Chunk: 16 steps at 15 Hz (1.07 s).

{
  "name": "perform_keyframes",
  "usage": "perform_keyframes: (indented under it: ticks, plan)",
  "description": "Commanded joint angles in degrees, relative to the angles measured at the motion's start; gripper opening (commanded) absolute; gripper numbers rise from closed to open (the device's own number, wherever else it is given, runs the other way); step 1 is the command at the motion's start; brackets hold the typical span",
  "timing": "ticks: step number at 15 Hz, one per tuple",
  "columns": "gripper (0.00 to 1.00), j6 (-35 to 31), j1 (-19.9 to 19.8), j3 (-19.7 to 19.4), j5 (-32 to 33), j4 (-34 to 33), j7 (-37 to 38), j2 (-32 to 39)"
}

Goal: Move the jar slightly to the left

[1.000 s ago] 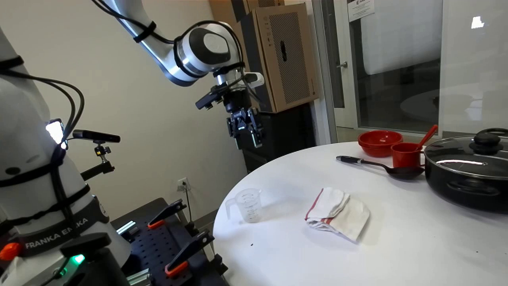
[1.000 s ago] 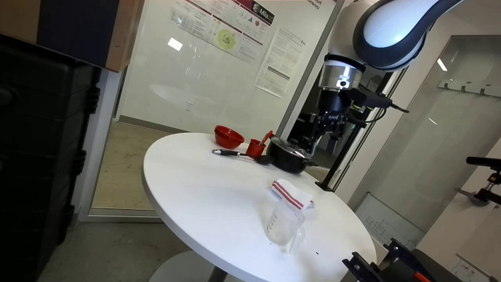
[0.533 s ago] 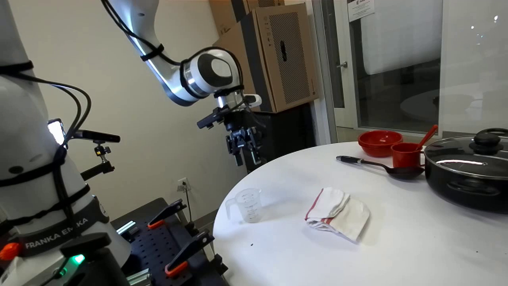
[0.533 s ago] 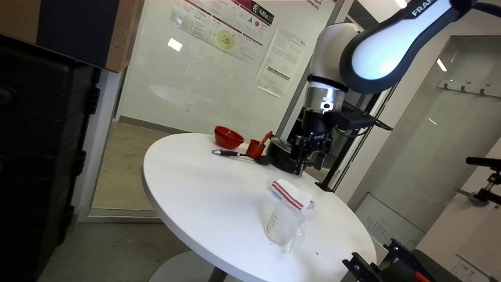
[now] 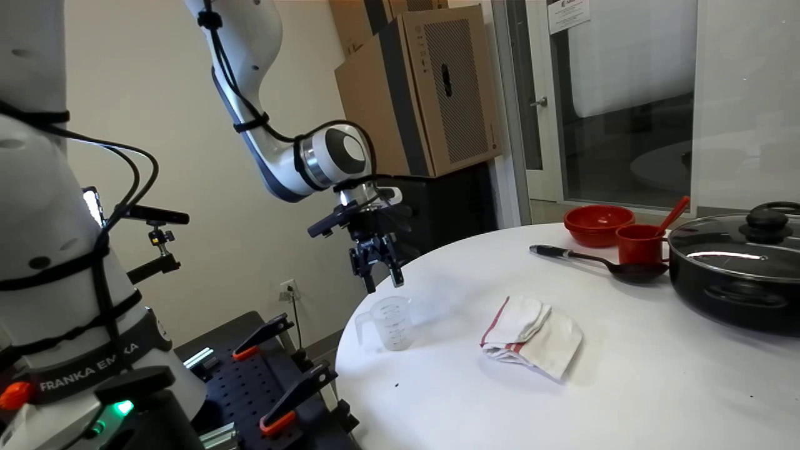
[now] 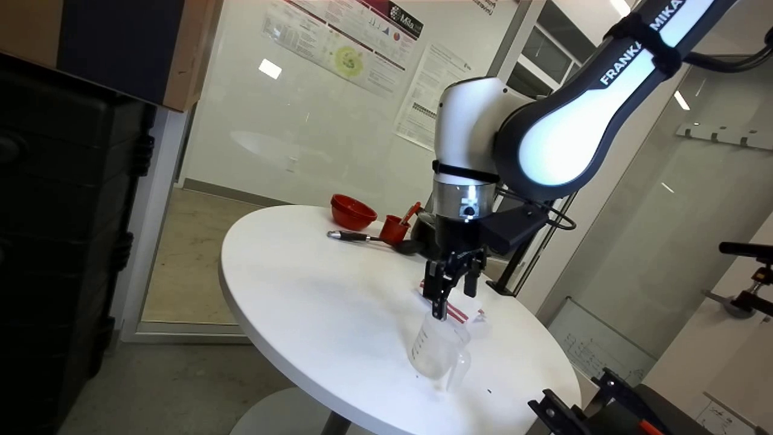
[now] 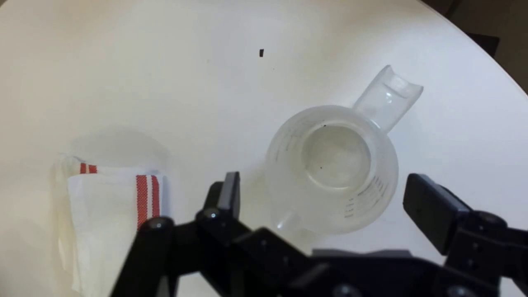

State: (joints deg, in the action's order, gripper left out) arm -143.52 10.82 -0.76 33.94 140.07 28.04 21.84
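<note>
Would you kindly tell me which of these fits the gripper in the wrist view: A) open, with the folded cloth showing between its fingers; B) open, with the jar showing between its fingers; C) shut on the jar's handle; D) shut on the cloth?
B, as the gripper stands open, the clear measuring jar showing between its fingers, while the folded cloth shows outside them at the picture's left.

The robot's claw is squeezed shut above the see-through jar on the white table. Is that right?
Not quite: the claw isn't shut. The wrist view shows it open, its fingers apart. It is above the see-through jar on the white table.
</note>
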Motion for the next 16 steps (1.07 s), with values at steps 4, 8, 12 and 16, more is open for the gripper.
perform_keyframes:
  ticks: [4, 8, 12, 16]
  plan:
    - [1.0, 0.78, 3.4, -2.05, -0.24, -4.47, -0.43, 5.5]
    - [1.0, 2.05, 4.19, -2.54, -0.85, -6.95, -0.6, 8.92]
    - [0.99, 1.81, 4.7, -3.4, -0.77, -7.28, -0.89, 10.64]
    - [0.99, 1.77, 4.46, -3.54, -1.23, -6.12, -2.04, 9.83]
